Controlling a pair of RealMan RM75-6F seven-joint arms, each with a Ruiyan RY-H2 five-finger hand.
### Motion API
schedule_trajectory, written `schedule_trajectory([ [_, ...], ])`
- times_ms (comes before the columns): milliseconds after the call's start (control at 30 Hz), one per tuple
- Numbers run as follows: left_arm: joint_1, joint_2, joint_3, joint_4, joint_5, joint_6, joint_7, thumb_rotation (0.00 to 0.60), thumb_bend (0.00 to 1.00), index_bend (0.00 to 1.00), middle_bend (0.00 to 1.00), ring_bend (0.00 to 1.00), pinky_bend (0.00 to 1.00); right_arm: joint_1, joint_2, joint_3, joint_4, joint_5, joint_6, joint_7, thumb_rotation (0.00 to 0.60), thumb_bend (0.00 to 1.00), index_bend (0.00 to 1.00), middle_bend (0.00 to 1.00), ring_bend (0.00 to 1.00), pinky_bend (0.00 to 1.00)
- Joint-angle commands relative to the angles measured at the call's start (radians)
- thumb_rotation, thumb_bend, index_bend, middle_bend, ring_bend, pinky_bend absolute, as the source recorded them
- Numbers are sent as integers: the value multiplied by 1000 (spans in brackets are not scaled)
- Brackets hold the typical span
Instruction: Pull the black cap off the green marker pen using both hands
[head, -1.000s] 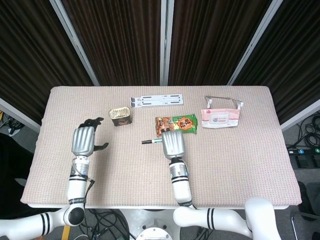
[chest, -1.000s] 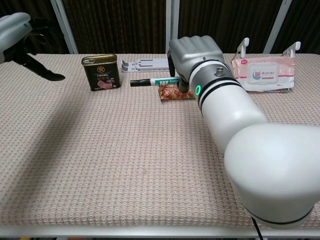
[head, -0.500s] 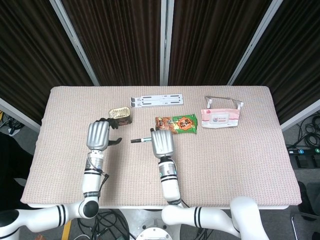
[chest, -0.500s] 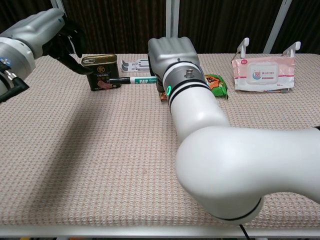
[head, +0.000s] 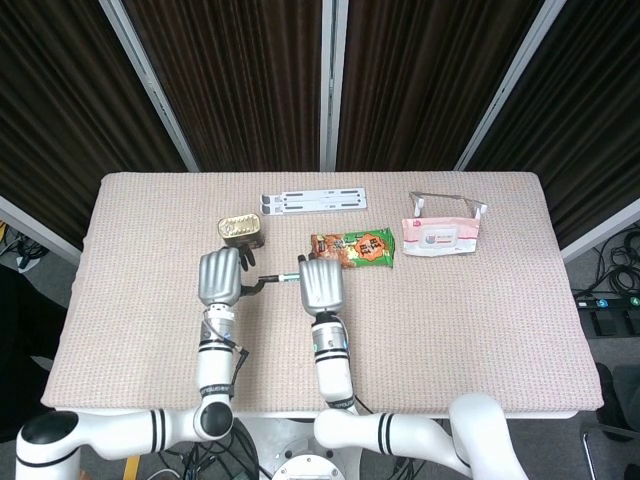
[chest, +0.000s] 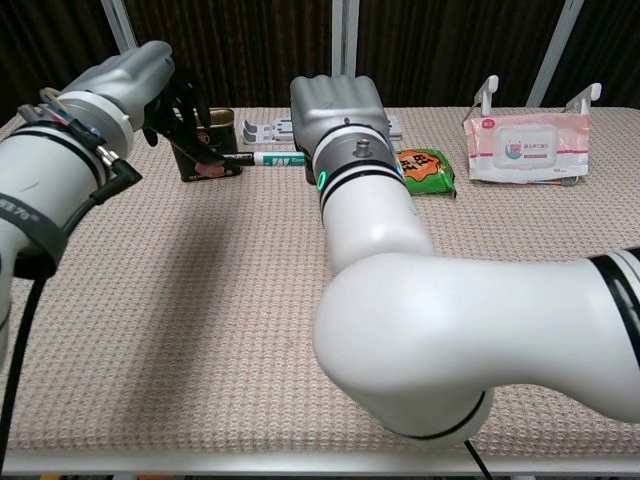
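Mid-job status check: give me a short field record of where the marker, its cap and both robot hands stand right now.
marker: green marker pen held level above the table, cap end pointing to the robot's left
cap: black cap on the pen, not yet pulled off
right robot hand: grips the pen body
left robot hand: fingers at the cap; firm grip cannot be told
behind the cap: tin can standing on the table

Beige woven tablecloth (head: 480, 300), green-and-white marker pen (chest: 272, 158) with black cap (chest: 237, 158), pink-and-white wipes pack (head: 441, 238), silver-grey hands
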Motion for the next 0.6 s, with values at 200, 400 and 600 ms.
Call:
schedule_trajectory([
  [200,-32,-36,4,10,-32,12,36,600,53,572,569,495,592,10,-9,-8,28,-8,-2,6,600,331,599,561,745,814],
  [400,-43,-45,15,24,-50,8,57,600,53,561,558,489,587,11,-17,-9,42,-8,-7,18,600,331,599,560,744,814],
  [600,-58,-45,25,39,-68,12,104,600,74,522,528,457,560,9,-20,-11,43,-11,-4,20,600,331,599,560,744,814],
])
